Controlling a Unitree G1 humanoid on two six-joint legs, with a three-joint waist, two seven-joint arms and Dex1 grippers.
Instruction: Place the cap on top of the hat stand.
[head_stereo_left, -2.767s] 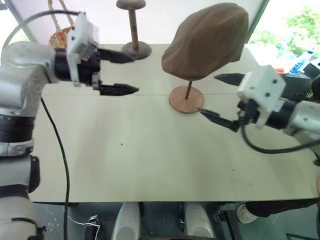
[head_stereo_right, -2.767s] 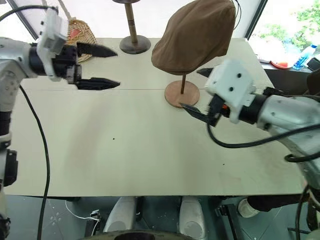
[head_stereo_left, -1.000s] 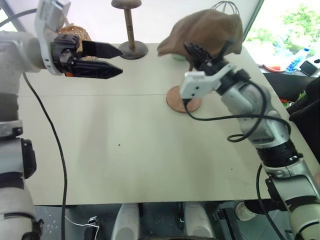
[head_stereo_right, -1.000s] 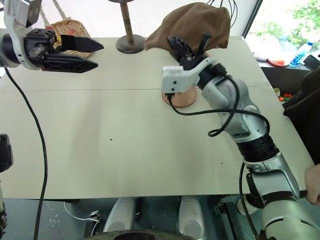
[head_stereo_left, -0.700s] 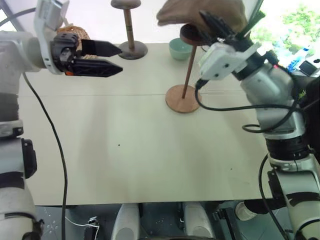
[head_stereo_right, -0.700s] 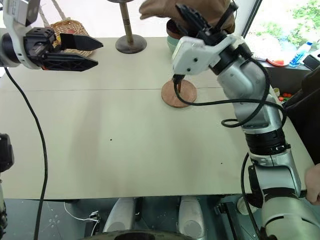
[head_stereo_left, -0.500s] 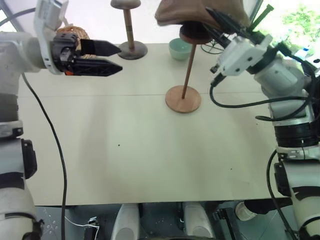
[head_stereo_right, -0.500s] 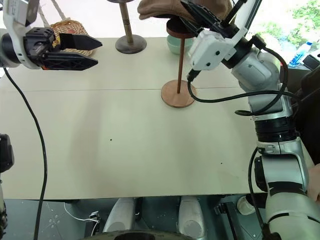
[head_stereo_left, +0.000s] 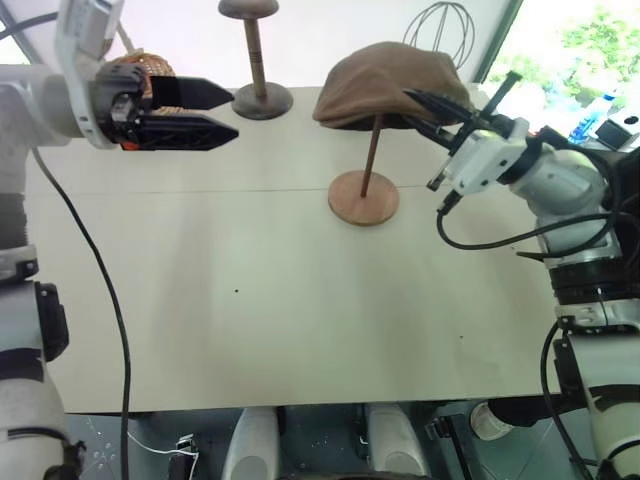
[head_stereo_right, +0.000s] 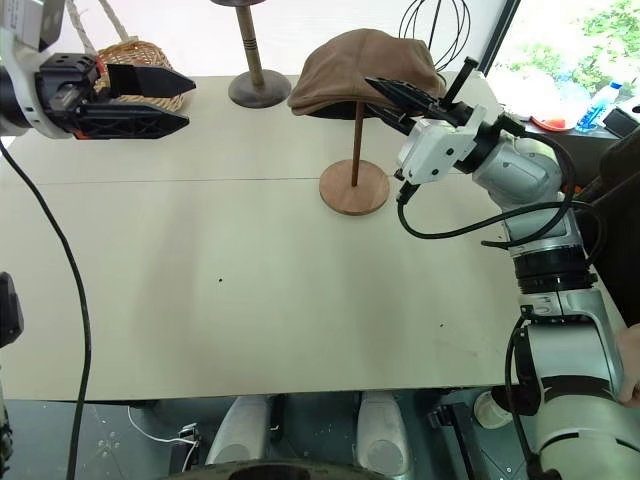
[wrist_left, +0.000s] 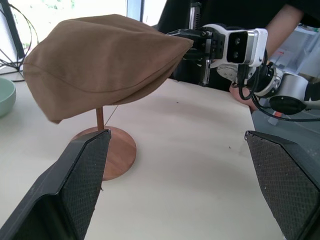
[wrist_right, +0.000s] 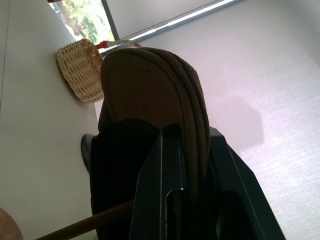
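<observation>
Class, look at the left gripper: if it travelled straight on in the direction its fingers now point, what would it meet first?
Probably the cap resting on the hat stand. The left gripper, fingers open, points across the table toward it, and its wrist view shows it at upper left; exact depth is uncertain.

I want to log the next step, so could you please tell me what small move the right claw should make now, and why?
Probably open the right claw: it is shut on the edge of the soft brown flat cap, which already sits over the thin-rod reddish-brown wooden stand.

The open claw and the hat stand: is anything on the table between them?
No. Between the left gripper and the hat stand, the head views show bare table.
</observation>
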